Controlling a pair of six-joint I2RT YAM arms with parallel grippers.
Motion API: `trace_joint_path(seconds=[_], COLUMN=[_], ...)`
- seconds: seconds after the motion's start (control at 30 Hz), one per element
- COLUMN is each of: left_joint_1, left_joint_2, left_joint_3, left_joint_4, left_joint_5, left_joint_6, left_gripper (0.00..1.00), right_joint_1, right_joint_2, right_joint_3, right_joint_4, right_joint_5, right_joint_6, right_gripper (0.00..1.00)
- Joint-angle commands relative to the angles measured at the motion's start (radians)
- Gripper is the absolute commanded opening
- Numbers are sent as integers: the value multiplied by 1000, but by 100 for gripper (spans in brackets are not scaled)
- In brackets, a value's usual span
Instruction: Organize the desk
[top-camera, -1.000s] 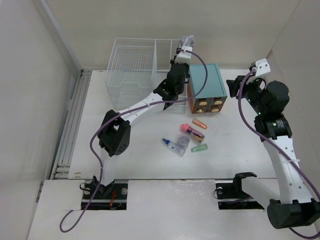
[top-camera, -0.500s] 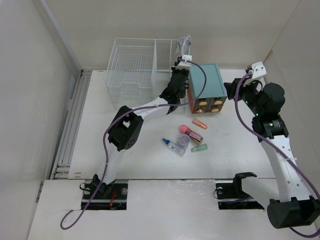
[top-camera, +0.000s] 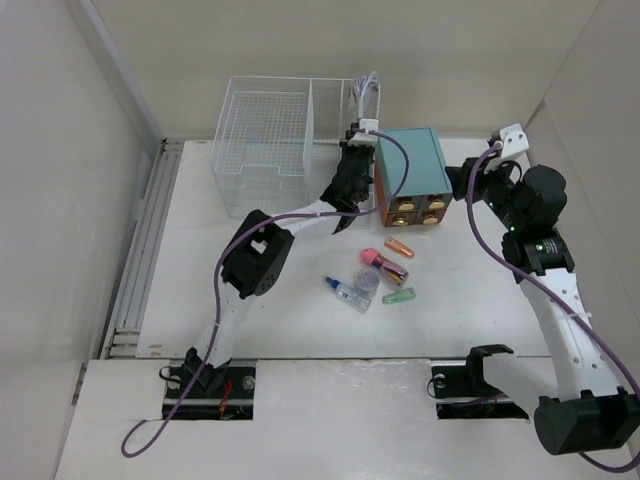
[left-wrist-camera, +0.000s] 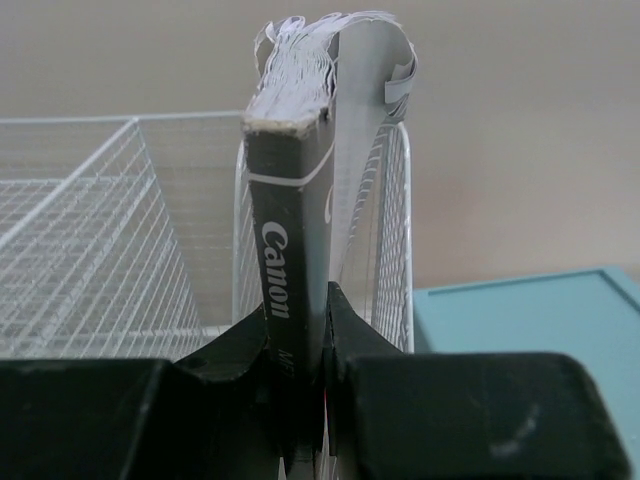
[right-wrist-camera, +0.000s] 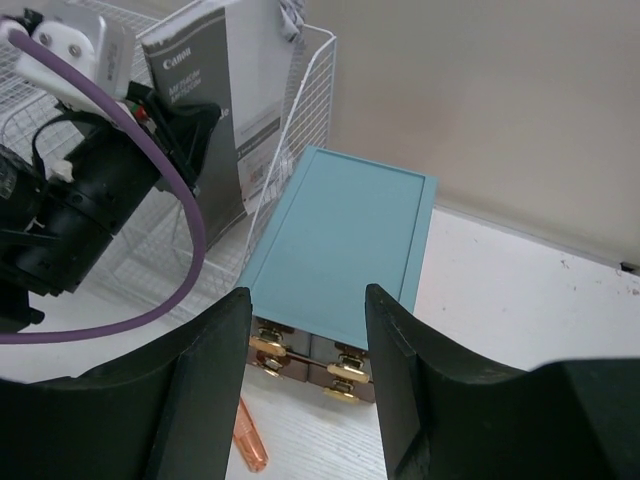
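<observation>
My left gripper (left-wrist-camera: 300, 310) is shut on a thick black-spined Canon booklet (left-wrist-camera: 290, 230), which it holds upright with its white pages fanned at the top. In the top view the booklet (top-camera: 367, 92) stands over the narrow right compartment of the white wire basket (top-camera: 265, 150), at the back of the white desk (top-camera: 480, 300). My right gripper (right-wrist-camera: 308, 295) hangs open and holds nothing, just above and right of the teal-topped drawer box (right-wrist-camera: 340, 230). The booklet (right-wrist-camera: 215, 70) and the left gripper (right-wrist-camera: 180, 115) also show in the right wrist view.
The drawer box (top-camera: 412, 165) has brass pulls on its front and sits against the basket's right side. In front of it lie an orange pen (top-camera: 399, 245), a pink-capped item (top-camera: 375, 260), a green item (top-camera: 398, 296) and a blue-tipped tube (top-camera: 345, 291). Pale wall panels enclose the desk.
The left arm has lowered the booklet a little over the basket's right compartment. The right gripper has edged slightly left toward the drawer box.
</observation>
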Motion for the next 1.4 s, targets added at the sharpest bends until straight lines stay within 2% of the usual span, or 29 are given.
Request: trace_joint_path(seconds=[0.0, 0.17, 0.3, 0.33, 0.37, 0.5, 0.67, 0.73, 0.77, 0.8, 0.83, 0.87, 0.9, 0.93, 0.97, 1.0, 1.03, 1.07, 1.1, 1.17, 1.2, 1.23, 1.37], left_joint_1=[9, 9, 18, 18, 18, 18, -14, -60, -80, -124, -152, -176, -231, -259, -280, -302, -314, -324, -324, -324, -334, -334, -344], left_joint_2=[-30, -20, -20, -30, -45, -111, -296, -365, -404, -488, -532, -578, -670, -721, -772, -828, -943, -999, -1052, -1201, -1244, -1280, -1393], left_joint_3=[-8, -20, -11, -11, -20, -55, -173, -245, -276, -310, -342, -415, -449, -483, -564, -612, -664, -781, -846, -975, -1082, -1118, -1204], left_joint_4=[175, 166, 132, 120, 120, 109, 180, 189, 206, 220, 220, 220, 167, 116, 59, -2, -141, -192, -228, -280, -299, -325, -510], left_joint_5=[10, -16, -5, 6, 6, 21, 12, -29, -29, -48, -89, -103, -115, -176, -193, -175, -143, -75, -33, 12, 21, 21, 12], left_joint_6=[-26, -36, -65, -66, -66, -66, -40, -40, -30, -30, -50, -65, -85, -166, -240, -316, -404, -582, -648, -765, -802, -866, -915], left_gripper=[0, 0, 49, 68, 74, 87, 89, 89, 81, 73, 61, 48, 20, 10, 6, 6, 17, 33, 47, 61, 64, 64, 65], right_joint_1=[-2, -2, -2, -2, -2, -2, -63, -88, -109, -109, -109, -109, -109, -109, -109, -109, -109, -109, -109, -109, -109, -109, -39], right_joint_2=[-4, -4, -4, -4, -4, 5, 24, 36, 51, 62, 85, 97, 114, 154, 178, 204, 229, 269, 281, 291, 304, 318, 358], right_joint_3=[5, 5, 5, 5, 5, -4, -4, -4, -4, -4, -4, -4, -18, -32, -32, -44, -53, -79, -96, -156, -177, -197, -253], right_joint_4=[61, 61, 61, 61, 61, 61, 52, 40, 27, 18, 6, -3, -3, -3, -3, 12, 21, 32, 64, 104, 125, 179, 254], right_joint_5=[-8, -40, -49, -49, -49, -72, -85, -98, -107, -120, -140, -214, -257, -300, -404, -448, -477, -502, -519, -528, -528, -519, -419], right_joint_6=[-3, -3, -13, -13, -13, -13, 20, 65, 82, 117, 130, 144, 165, 229, 256, 282, 349, 371, 389, 441, 463, 484, 529], right_gripper=[55, 55, 57, 57, 58, 60, 60, 51, 22, 7, 0, 0, 0, 9, 21, 36, 46, 52, 61, 63, 63, 63, 63])
